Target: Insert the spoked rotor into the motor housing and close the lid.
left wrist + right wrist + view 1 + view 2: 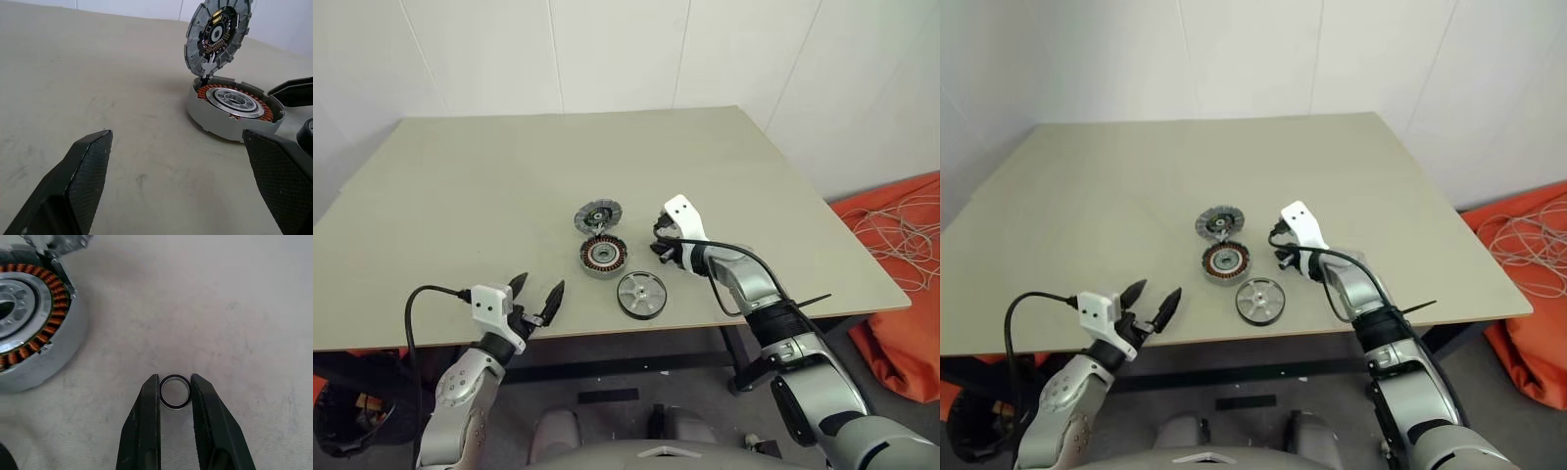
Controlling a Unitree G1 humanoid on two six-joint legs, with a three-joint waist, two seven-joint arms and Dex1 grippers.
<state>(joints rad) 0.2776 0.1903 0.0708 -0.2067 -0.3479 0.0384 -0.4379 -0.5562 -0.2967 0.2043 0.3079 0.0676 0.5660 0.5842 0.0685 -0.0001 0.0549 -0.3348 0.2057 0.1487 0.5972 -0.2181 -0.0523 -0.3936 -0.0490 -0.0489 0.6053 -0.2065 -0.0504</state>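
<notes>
Beige tabletop (460, 186) fills my view, white wall panels behind, orange fabric and cable on the floor to my right. My left gripper (537, 299) hangs wide open and empty at the near edge. Past it lie the spoked rotor (640, 293), then the motor housing (604, 256), its lid (598, 215) hinged upright. My right gripper (175, 394) pinches a small dark ring (174, 391), plain from its wrist camera.

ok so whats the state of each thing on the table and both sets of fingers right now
motor housing: flat on the table, open, copper windings showing, no rotor in it
lid: standing up, hinged at the housing's rim
spoked rotor: flat on the table, untouched
small ring: pinched between the right fingers
right gripper: fingers shut on the small ring
left gripper: fingers open, empty
</notes>
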